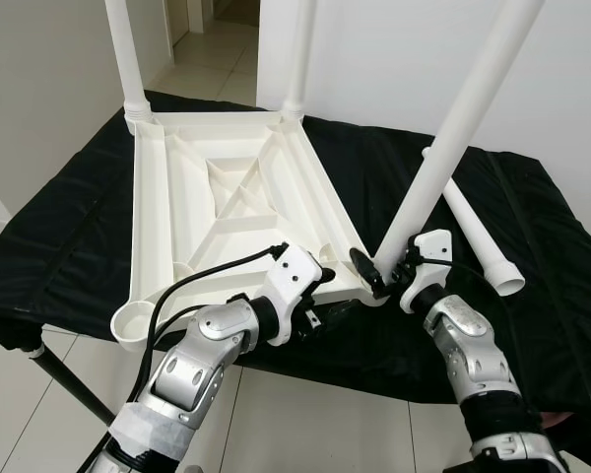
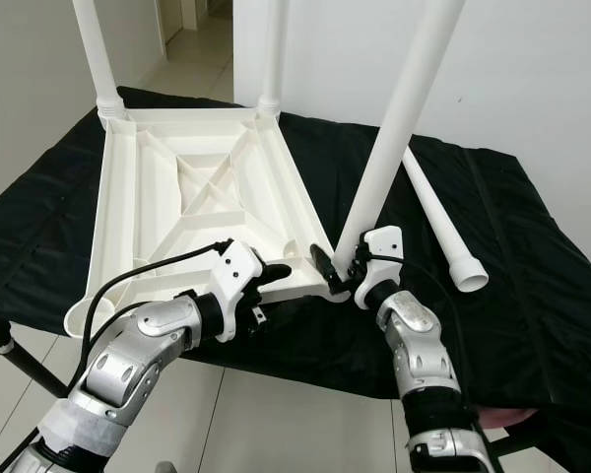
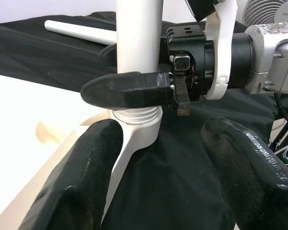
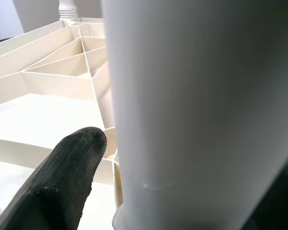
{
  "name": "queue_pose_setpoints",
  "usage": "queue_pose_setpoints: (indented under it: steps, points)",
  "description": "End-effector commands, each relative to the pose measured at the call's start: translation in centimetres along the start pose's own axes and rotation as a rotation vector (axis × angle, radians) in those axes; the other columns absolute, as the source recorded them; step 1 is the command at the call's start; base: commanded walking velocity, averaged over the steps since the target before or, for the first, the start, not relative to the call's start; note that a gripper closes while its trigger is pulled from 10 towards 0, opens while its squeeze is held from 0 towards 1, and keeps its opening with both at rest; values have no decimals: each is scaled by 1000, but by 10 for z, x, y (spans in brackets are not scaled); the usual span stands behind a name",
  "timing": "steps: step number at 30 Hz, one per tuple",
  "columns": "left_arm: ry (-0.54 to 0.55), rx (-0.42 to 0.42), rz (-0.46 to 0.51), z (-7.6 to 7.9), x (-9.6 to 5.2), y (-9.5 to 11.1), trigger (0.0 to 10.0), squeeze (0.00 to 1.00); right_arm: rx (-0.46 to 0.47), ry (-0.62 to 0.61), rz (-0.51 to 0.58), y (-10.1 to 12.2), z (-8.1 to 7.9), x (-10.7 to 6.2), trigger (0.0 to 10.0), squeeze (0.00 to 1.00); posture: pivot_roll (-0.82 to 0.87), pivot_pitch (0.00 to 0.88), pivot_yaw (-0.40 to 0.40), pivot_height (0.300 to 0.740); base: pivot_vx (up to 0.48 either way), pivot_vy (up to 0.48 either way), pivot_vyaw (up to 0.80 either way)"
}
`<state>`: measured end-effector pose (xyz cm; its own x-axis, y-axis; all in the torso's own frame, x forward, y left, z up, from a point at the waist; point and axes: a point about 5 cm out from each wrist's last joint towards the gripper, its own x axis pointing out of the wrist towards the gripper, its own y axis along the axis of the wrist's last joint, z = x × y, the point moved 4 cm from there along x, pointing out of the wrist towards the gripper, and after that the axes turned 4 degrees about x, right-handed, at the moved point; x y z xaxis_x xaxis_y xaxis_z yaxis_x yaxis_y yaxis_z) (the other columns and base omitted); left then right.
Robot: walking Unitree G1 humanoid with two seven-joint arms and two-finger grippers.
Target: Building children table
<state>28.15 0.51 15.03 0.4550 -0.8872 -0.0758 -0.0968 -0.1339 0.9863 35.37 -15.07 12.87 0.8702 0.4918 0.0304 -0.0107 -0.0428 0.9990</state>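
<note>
Left eye view first: the white tabletop (image 1: 227, 197) lies upside down on a worktop (image 1: 69, 246) draped in black cloth, two legs already standing at its far corners, at about eleven and twelve o'clock. At the near corner, around five o'clock, the right gripper (image 1: 379, 273) has its fingers open around the third leg (image 1: 453, 138) just above its socket, and the leg leans away toward one o'clock. The left gripper (image 1: 315, 296) sits at the tabletop's near edge, just beside that corner. A fourth leg (image 1: 478, 232) lies loose on the cloth at three o'clock, and the empty socket (image 1: 133, 323) waits at seven o'clock.

Right eye view: the same lean shows plainly. My worry is that the tilt cross-threads or jams the leg's end, or that pushing at this angle slides the tabletop off the near edge of the worktop.

Left wrist view: the left gripper's fingers (image 3: 86, 187) stand apart, holding nothing, and look at the socket collar (image 3: 134, 117), where the leg's threaded end seems only partly seated. With nothing bracing the tabletop, twisting could turn the whole piece.

Right wrist view: one finger (image 4: 62, 177) stands clear of the leg's side; a smooth tube may slip round in the grip.
</note>
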Motion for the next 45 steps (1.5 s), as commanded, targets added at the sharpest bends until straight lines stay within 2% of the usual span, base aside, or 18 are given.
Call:
queue_pose_setpoints:
  steps: [1, 8, 10, 11, 12, 13, 24, 25, 27, 28, 29, 30, 32, 37, 39, 41, 44, 45]
  points:
    - [23, 13, -5, -2, 1, 3, 10000, 0, -9, 56, -27, -4, -1, 0, 10000, 0, -25, 0, -53, 740, 0, 0, 0]
    - [26, 18, -9, -4, 2, 4, 10000, 0, -18, 130, -83, -14, 4, 1, 10000, 0, -22, 0, -53, 740, 0, 0, 0]
    - [26, 19, -9, -4, 2, 4, 10000, 0, -16, 134, -92, -16, 6, 1, 9647, 0, -22, 0, -53, 740, 0, 0, 0]
    - [27, 19, -11, -4, 2, 4, 10000, 0, -13, 142, -101, -19, 9, 2, 2549, 0, -20, 0, -52, 740, 0, 0, 0]
    - [27, 19, -11, -4, 2, 4, 10000, 0, -13, 142, -101, -19, 9, 2, 2549, 0, -20, 0, -52, 740, 0, 0, 0]
    - [27, 19, -11, -5, 1, 4, 10000, 0, -9, 144, -104, -20, 10, 2, 0, 0, -18, 0, -51, 740, 0, 0, 0]
    - [29, 17, -24, -4, -1, 2, 10000, 0, 9, 159, -137, -34, 8, 0, 0, 0, -12, 0, -60, 740, 0, 0, 0]
    - [32, 15, -24, -4, 0, 2, 10000, 0, 19, 132, -144, -37, 9, 0, 10000, 0, -12, 0, -60, 740, 0, 0, 0]
    - [33, 11, -21, -4, 0, 3, 10000, 0, 12, 95, -159, -41, 10, 1, 10000, 0, -10, 0, -64, 740, 0, 0, 0]
    - [34, 12, -21, -4, 0, 3, 10000, 0, -10, 27, -202, -47, 15, 2, 10000, 0, -11, 0, -65, 740, 0, 0, 0]
    - [34, 12, -21, -4, 0, 3, 10000, 0, -10, 27, -202, -47, 15, 2, 10000, 0, -11, 0, -65, 740, 0, 0, 0]
    - [33, 11, -21, -4, 1, 3, 10000, 0, -33, -56, -241, -52, 22, 3, 10000, 0, -11, 0, -65, 740, 0, 0, 0]
    - [32, 9, -19, -3, 2, 3, 10000, 0, 2, -99, -225, -50, 23, 4, 10000, 0, -19, 0, -63, 740, 0, 0, 0]
    - [30, 8, -19, -3, 2, 3, 10000, 0, 17, -140, -221, -50, 23, 4, 10000, 0, -19, 0, -63, 740, 0, 0, 0]
    - [27, 8, -20, -2, 2, 3, 10000, 0, 39, -192, -215, -49, 23, 4, 10000, 0, -23, 0, -61, 740, 0, 0, 0]
    - [22, 7, -20, -2, 2, 4, 10000, 0, 74, -324, -204, -48, 21, 2, 10000, 0, -31, 0, -58, 740, 0, 0, 0]
    - [20, 8, -19, -1, 3, 4, 10000, 0, 76, -394, -197, -47, 21, 0, 10000, 0, -31, 0, -58, 740, 0, 0, 0]
    - [17, 7, -18, -1, 3, 4, 10000, 0, 103, -466, -183, -46, 17, -3, 10000, 0, -31, 0, -58, 740, 0, 0, 0]
